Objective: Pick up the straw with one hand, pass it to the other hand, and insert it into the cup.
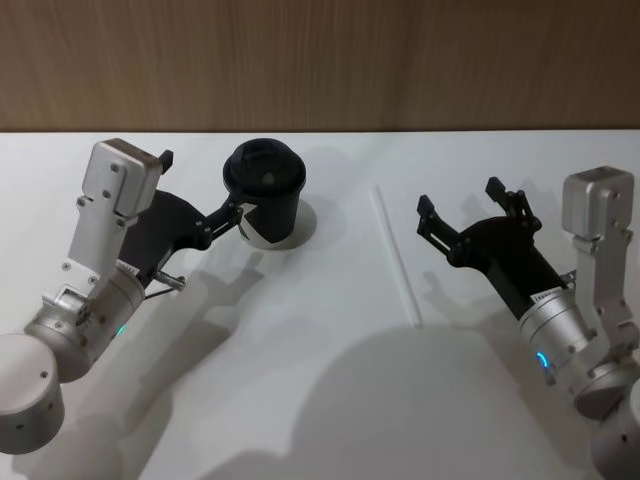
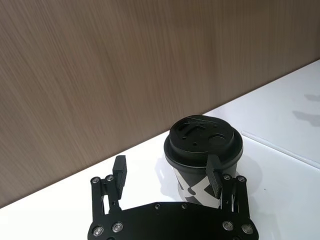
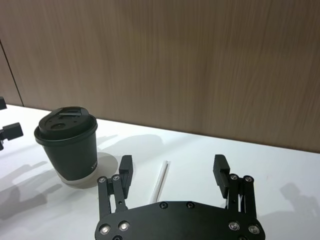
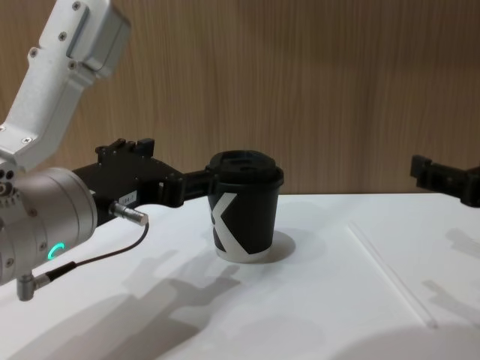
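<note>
The black cup (image 1: pixel 266 192) with a black lid and a white K mark stands upright at the back of the white table, also seen as cup (image 4: pixel 244 216), cup (image 2: pixel 202 140) and cup (image 3: pixel 69 144). My left gripper (image 1: pixel 200 185) is open just left of it, with one fingertip (image 1: pixel 236 209) at the cup's wall; in the left wrist view the left gripper (image 2: pixel 167 172) holds nothing. The white straw (image 1: pixel 397 255) lies flat on the table right of the cup. My right gripper (image 1: pixel 460 197) hangs open just right of the straw (image 3: pixel 161 180), apart from it.
A wooden wall (image 1: pixel 320 60) runs along the table's far edge. The white table (image 1: pixel 330 400) is bare in front of the cup and straw. Shadows of both arms fall across it.
</note>
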